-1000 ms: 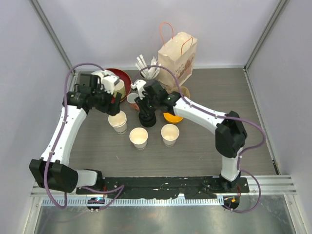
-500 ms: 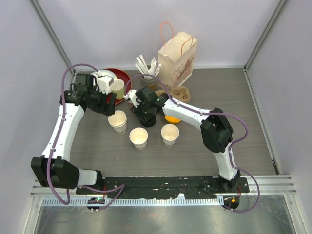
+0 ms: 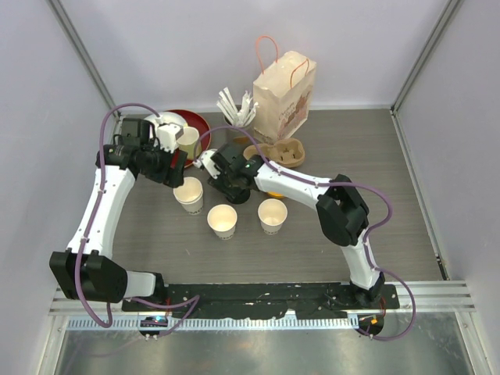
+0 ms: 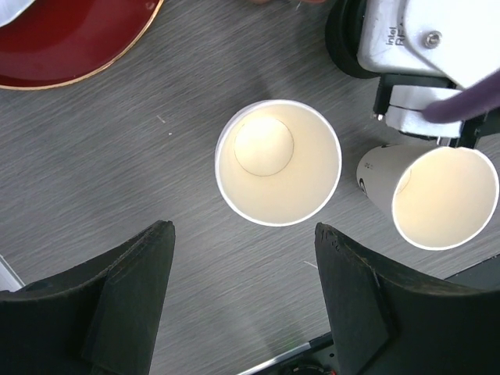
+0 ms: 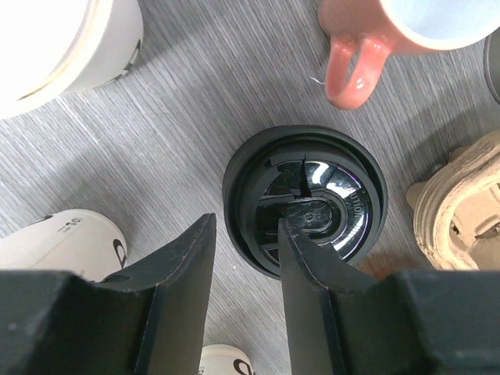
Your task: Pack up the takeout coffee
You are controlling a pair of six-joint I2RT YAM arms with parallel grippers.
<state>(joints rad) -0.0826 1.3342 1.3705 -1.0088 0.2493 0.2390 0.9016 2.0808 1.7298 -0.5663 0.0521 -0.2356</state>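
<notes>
right gripper (image 5: 246, 226) straddles the black lid (image 5: 312, 195) at its rim; clamping cannot be told. close squarely, lift level. left gripper (image 4: 244, 230) hangs released over 1 paper cup (image 4: 277, 162).

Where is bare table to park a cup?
Right half, beyond the right arm and in front of the paper bag. Also the strip between the open cups and the base rail. Crowded around red plate, black lids, carrier.

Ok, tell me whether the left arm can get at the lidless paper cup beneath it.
Probably yes: the left pincer hangs open above the paper cup, nothing between them.
</notes>
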